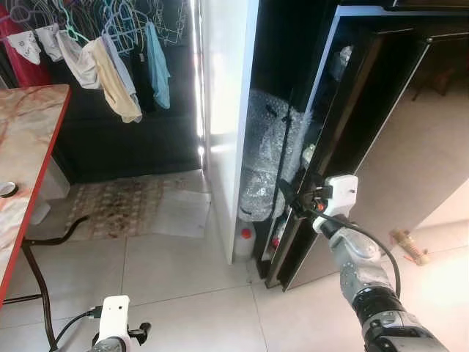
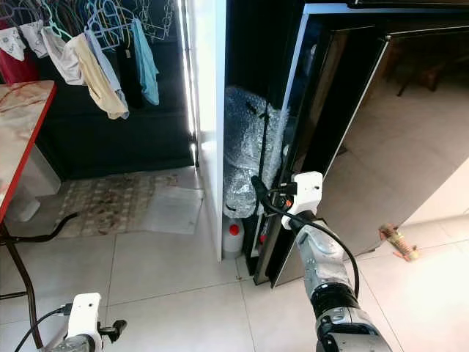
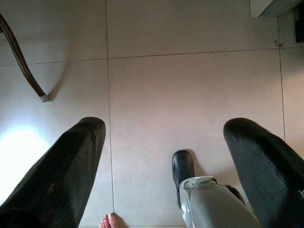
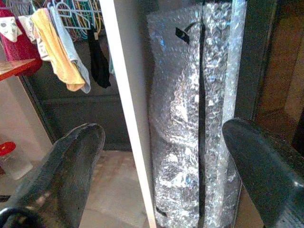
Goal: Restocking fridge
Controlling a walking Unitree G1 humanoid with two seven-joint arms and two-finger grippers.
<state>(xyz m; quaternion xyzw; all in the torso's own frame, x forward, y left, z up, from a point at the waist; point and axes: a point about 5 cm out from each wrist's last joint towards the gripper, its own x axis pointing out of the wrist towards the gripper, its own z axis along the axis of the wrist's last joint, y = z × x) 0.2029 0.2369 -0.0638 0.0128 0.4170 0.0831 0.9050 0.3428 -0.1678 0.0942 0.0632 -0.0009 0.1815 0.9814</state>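
the right gripper (image 1: pixel 287 196), fingers apart and holding nothing, reaches the dark fridge door (image 1: pixel 352 132) edge. restocking looks barely begun.

A lived-in home's utility corner: washing on plastic hangers (image 1: pixel 110 51) hangs at ten o'clock, a worn patterned floor mat (image 1: pixel 121 207) lies on pale floor tiles (image 1: pixel 183 286), and a red-edged marble-pattern table (image 1: pixel 29 139) stands at nine o'clock.
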